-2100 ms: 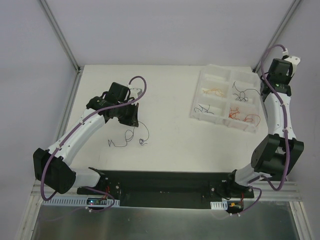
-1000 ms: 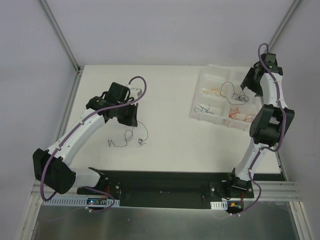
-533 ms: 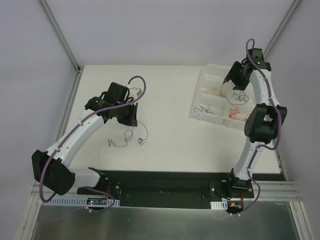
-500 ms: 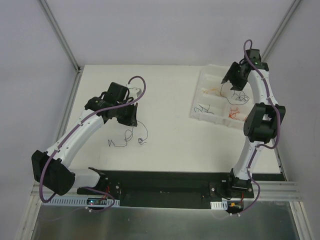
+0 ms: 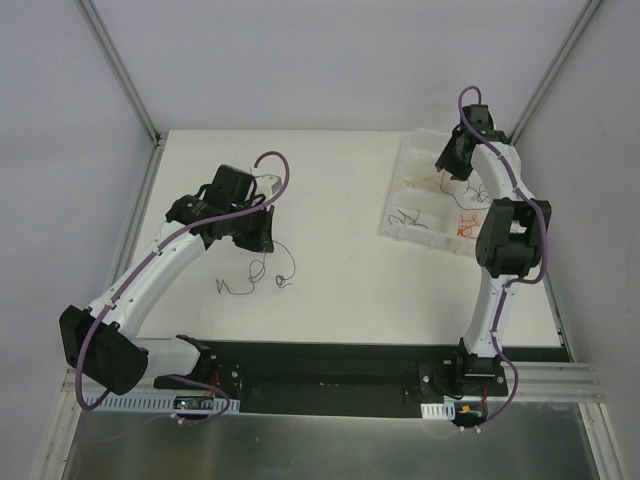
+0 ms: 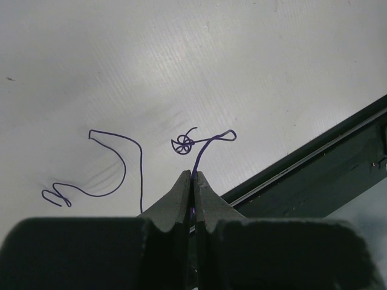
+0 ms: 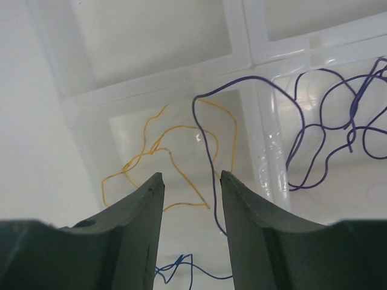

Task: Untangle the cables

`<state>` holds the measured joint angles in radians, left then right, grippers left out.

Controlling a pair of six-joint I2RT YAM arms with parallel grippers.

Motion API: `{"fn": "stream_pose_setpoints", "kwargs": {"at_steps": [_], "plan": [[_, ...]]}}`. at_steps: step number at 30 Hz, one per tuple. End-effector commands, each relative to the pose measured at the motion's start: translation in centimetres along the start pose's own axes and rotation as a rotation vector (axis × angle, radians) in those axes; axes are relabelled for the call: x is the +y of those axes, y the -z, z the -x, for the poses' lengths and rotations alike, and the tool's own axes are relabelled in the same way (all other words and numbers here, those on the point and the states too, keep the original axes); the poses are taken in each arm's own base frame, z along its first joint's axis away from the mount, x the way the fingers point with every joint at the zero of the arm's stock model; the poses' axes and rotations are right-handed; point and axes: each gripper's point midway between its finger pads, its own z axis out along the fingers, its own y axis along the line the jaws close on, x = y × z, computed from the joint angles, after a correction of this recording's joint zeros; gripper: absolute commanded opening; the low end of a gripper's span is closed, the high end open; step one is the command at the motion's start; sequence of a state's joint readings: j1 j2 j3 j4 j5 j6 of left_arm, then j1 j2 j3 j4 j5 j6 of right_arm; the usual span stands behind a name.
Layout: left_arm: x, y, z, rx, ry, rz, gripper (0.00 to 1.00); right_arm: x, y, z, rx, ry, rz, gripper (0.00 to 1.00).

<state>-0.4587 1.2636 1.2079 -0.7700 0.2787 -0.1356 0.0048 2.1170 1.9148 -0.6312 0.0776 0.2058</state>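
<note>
Near left, our left jaws pinch together on a purple strand (image 6: 205,145) curling onto the table (image 5: 330,200); a hard pull may snap it. Far right, our right jaws stand apart over the tray (image 7: 248,57), another purple strand (image 7: 208,139) between them above the orange wire (image 7: 163,151); closing could snag both. Matte white table, pale walls (image 5: 330,60) around

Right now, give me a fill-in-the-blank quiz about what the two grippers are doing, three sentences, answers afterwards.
The left gripper is ____ on a purple wire.
The right gripper hangs above the white tray with its jaws ____.
The thin wire in the compartment below it is ____.
Answers: shut; open; orange.
</note>
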Motion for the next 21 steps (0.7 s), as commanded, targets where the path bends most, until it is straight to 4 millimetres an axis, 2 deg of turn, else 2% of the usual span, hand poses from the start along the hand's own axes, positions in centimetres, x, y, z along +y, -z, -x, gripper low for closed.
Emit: {"fn": "stream_pose_setpoints", "kwargs": {"at_steps": [1, 4, 12, 17, 21], "plan": [[-0.2, 1.2, 0.0, -0.016, -0.038, 0.001, 0.0, -1.7, -1.2, 1.9, -0.066, -0.003, -0.103, 0.45], [-0.1, 1.1, -0.1, -0.01, -0.038, 0.006, 0.0, -1.4, -2.5, 1.6, -0.048, 0.009, -0.09, 0.45], [0.0, 0.9, -0.2, 0.002, -0.036, 0.009, 0.0, 0.0, -3.9, 3.2, -0.093, -0.003, -0.047, 0.4], [0.1, 0.8, -0.2, 0.007, -0.037, 0.014, 0.0, 0.5, -5.1, 3.8, -0.094, 0.003, -0.039, 0.27], [0.1, 0.8, -0.1, 0.007, -0.039, 0.014, 0.0, 0.8, -4.7, 4.6, -0.108, 0.02, -0.031, 0.09]]}}
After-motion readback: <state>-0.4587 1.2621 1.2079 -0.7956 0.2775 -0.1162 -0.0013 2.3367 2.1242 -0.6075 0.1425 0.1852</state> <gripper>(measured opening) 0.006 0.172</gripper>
